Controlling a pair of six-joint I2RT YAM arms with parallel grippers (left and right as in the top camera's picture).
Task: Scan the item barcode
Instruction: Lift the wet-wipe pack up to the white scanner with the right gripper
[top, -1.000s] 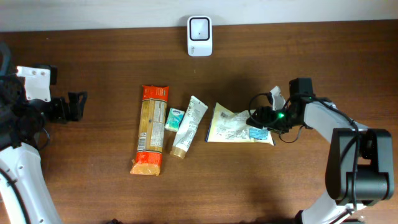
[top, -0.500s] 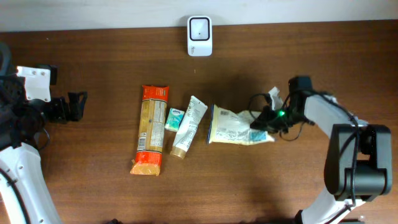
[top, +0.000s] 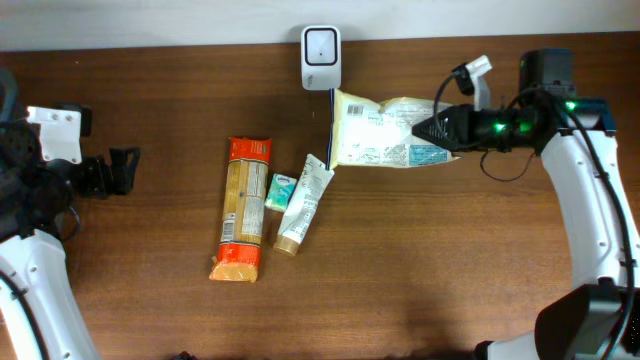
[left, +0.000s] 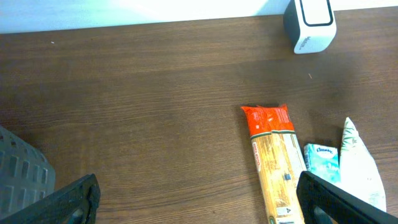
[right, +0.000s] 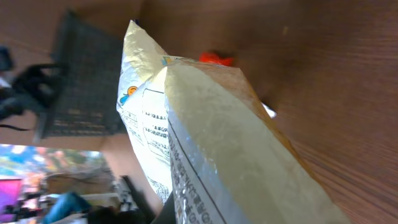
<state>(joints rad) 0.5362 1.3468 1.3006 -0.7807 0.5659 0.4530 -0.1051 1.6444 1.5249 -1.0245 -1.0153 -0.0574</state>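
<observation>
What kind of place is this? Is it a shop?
Probably not a real shop, more like a pretend checkout on a wooden table. There is a white scanner, a robot arm holding a bag close to it, and groceries such as a pasta packet and a tube.

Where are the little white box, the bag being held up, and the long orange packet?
white box (top: 321, 45): overhead view, middle of its face.
bag (top: 385, 130): overhead view, printed middle panel.
orange packet (top: 243, 210): overhead view, clear middle section.
</observation>
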